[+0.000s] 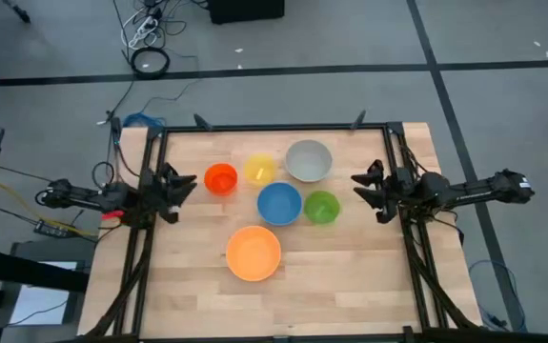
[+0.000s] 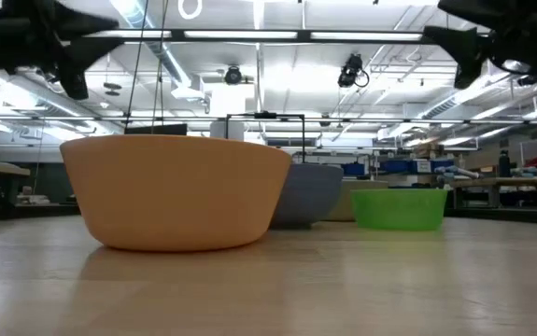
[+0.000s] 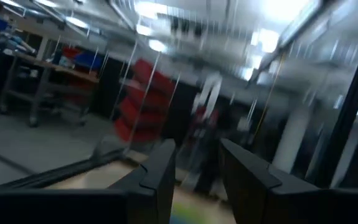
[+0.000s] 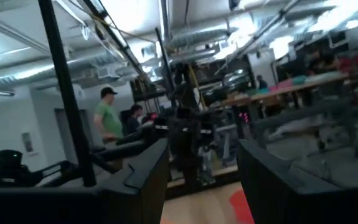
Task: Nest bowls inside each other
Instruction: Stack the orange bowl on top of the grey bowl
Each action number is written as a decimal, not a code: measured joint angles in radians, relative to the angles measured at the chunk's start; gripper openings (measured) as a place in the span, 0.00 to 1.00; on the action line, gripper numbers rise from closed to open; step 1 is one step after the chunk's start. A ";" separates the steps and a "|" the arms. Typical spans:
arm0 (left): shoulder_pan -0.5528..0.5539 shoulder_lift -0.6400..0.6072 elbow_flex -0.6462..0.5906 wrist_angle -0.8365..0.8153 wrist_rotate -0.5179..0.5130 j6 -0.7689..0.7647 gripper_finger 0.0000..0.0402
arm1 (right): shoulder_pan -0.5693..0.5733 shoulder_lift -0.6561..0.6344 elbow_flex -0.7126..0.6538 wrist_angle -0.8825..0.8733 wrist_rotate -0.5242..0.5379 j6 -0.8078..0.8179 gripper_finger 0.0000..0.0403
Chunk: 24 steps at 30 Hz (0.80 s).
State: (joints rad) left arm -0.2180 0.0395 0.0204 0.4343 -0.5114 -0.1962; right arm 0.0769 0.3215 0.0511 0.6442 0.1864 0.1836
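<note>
Six bowls stand separately, rims up, in the middle of the wooden table (image 1: 350,276): red-orange (image 1: 220,178), yellow (image 1: 259,171), grey (image 1: 308,160), blue (image 1: 279,204), green (image 1: 321,207) and, nearest the front, light orange (image 1: 253,252). The low view shows the light orange bowl (image 2: 179,191), the grey one (image 2: 310,191) and the green one (image 2: 399,207). My left gripper (image 1: 184,182) hovers open at the table's left edge, beside the red-orange bowl. At the right edge, my right gripper (image 1: 361,187) hovers open beside the green bowl. Both point toward the bowls, tipped upward, with nothing between their fingers (image 3: 160,177) (image 4: 147,174).
A black frame (image 1: 274,127) runs along the table's far edge and down both sides under the arms. Bare wood lies in front of the light orange bowl. People stand in the room beyond the table (image 4: 107,118).
</note>
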 joint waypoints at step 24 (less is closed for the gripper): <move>-0.001 0.236 0.087 -0.001 -0.092 -0.206 0.33 | 0.000 0.554 0.914 -1.287 0.082 0.139 0.44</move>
State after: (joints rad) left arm -0.2188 0.2760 0.1072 0.4338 -0.6037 -0.4023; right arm 0.0765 0.8758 0.9656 -0.6426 0.2684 0.3223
